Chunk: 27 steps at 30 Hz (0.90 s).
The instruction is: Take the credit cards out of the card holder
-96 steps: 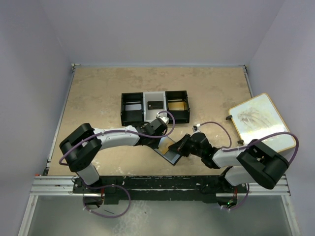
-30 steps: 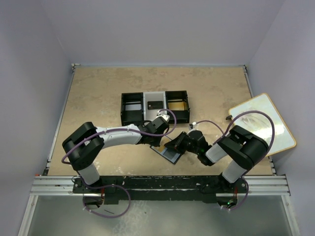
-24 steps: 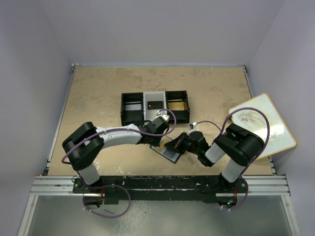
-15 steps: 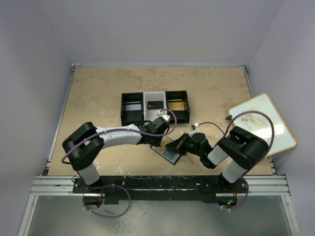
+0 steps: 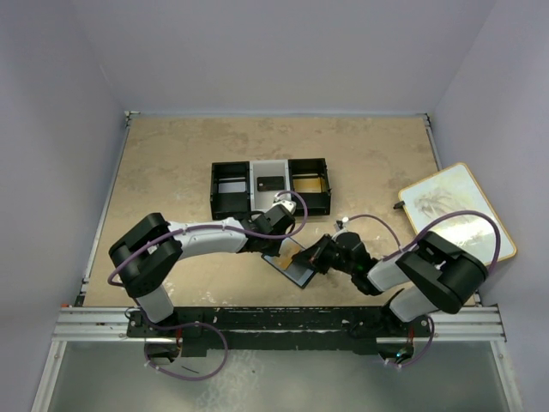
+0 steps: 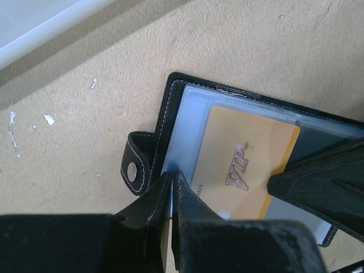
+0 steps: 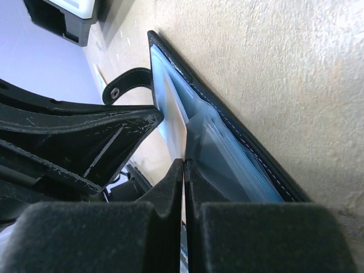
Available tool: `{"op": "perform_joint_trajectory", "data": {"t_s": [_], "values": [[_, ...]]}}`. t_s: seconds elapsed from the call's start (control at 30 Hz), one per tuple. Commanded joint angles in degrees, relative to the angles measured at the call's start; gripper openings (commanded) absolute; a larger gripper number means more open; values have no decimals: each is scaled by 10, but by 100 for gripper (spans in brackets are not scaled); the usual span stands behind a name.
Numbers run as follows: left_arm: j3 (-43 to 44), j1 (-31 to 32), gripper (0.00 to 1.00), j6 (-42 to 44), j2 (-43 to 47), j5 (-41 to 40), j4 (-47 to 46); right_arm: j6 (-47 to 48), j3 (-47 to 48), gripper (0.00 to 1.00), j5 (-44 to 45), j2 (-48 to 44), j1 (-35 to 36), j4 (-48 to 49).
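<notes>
The open card holder (image 6: 190,131) lies on the table (image 5: 171,154), its edge clamped by the left gripper (image 6: 172,179), whose jaws are closed, while the right gripper (image 7: 183,165) has its jaws shut on the exposed edge of the gold credit card (image 6: 244,165), which looks thin, stiff and probably slick.

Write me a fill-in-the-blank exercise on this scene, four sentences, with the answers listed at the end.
1. The gold card is printed with the word ____.
2. The card holder lies ____ on the table, its clear sleeves showing.
3. The tray beyond it has ____ compartments.
4. The left gripper, at the card holder's edge, and the right gripper, at the gold card's edge, both have their jaws ____.

Missing words: VIP; open; three; shut.
</notes>
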<state>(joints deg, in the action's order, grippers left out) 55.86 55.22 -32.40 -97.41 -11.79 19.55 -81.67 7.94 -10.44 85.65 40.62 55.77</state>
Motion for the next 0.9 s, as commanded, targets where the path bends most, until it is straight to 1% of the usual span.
{"op": "perform_joint_trajectory", "data": {"t_s": [0.0, 0.1, 0.17, 0.5, 0.6, 0.7, 0.87], "values": [[-10, 1, 1, -10, -3, -10, 6, 8, -1, 0, 10, -19, 0, -46], [-11, 2, 1, -9, 2, -11, 8, 21, 13, 0, 32, -41, 0, -113], [-10, 2, 1, -10, 5, -10, 9, 29, 16, 1, 40, -57, 0, -139], [-10, 2, 1, -10, 13, -8, 8, 18, -9, 3, 54, -123, -1, -155], [-4, 2, 6, -13, 27, -6, 7, 29, -3, 4, 48, -119, -1, -154], [5, 2, 13, -19, 56, 6, -2, 32, 2, 4, 43, -101, -2, -143], [7, 2, 20, -25, 85, 65, -47, 29, 1, 4, 31, -60, -2, -104]]}}
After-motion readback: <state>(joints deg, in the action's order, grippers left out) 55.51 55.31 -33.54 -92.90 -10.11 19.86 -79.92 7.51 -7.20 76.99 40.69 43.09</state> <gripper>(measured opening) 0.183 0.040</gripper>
